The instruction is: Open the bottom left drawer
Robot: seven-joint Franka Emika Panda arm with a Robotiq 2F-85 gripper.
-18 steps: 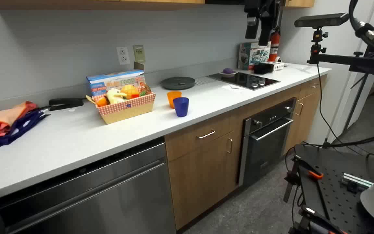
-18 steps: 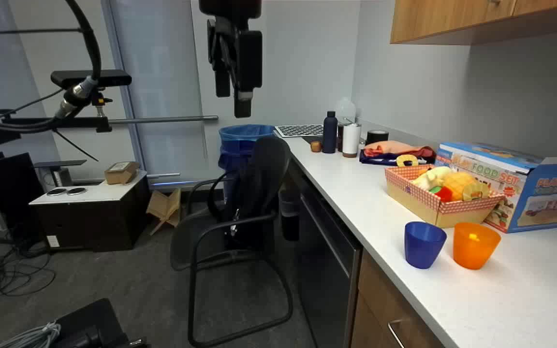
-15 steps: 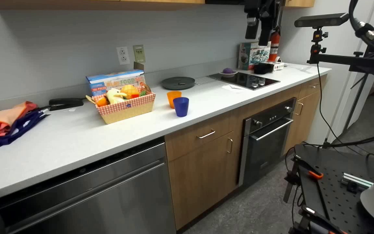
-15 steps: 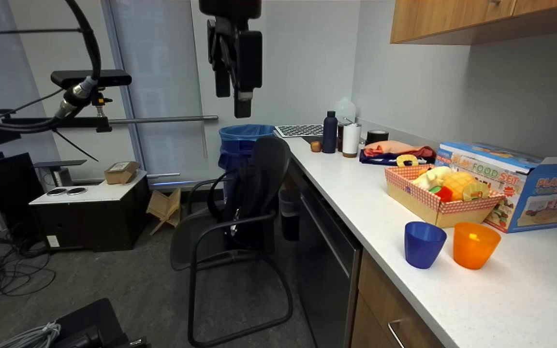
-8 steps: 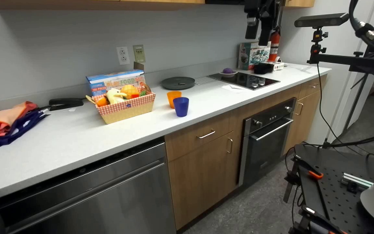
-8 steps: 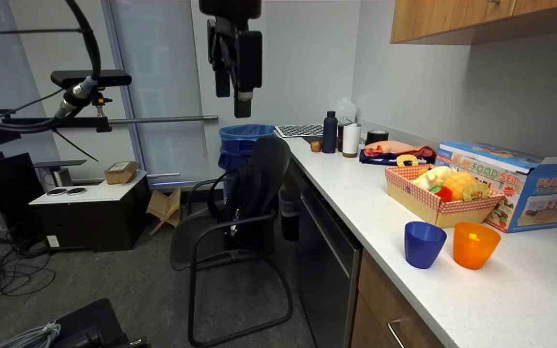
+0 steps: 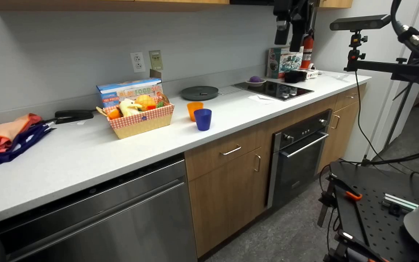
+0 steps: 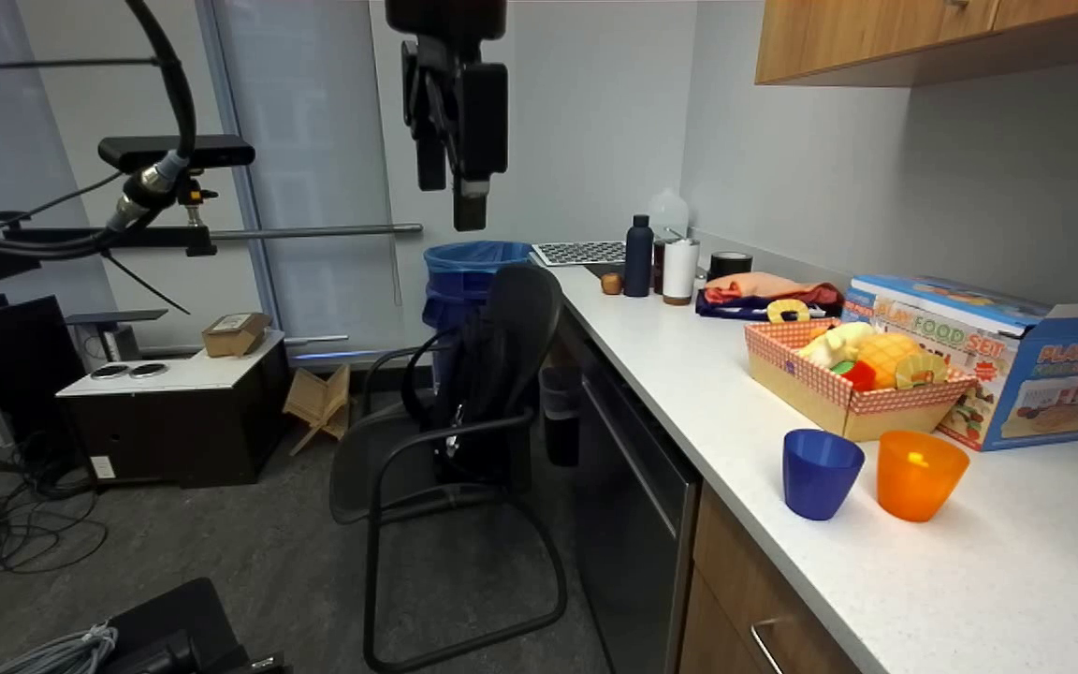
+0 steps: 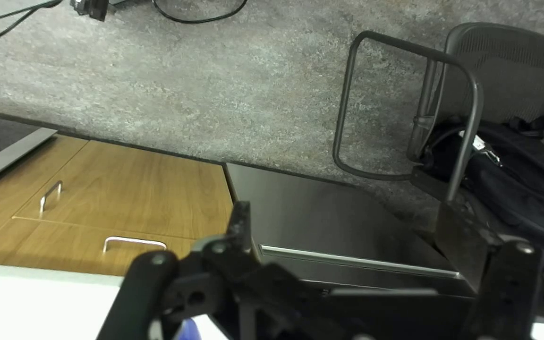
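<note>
The black, blocky gripper (image 9: 345, 217) hung higher than the counter (image 7: 86, 156), its two flat-faced fingers (image 9: 241, 226) spread wide, with a dark steel-fronted appliance (image 9: 310, 212) showing through the gap between them in the wrist view. Below it, well apart and off to the left of the fingers in that view, was the drawer (image 9: 78, 243), closed flush: a smooth, flat rectangle of medium-brown grained wood, wider than tall. Its front faced out over the mottled grey floor (image 9: 253, 94), and its long axis ran level along the counter's edge; the slim silver bar handle (image 7: 231, 150), bent at both ends, lay along the same line. Lower still from the gripper, directly under the drawer, the taller wood door (image 9: 140, 189) carried its door handle (image 7: 259, 163) upright, crosswise to the other. The smooth white counter, also beneath the gripper's level, held a tapered blue cup (image 8: 820, 476) and an orange cup (image 8: 921, 477) of like shape, close together. Past the right-hand finger in the wrist view stood a chair (image 9: 503, 80) of dark tubing and mesh.
</note>
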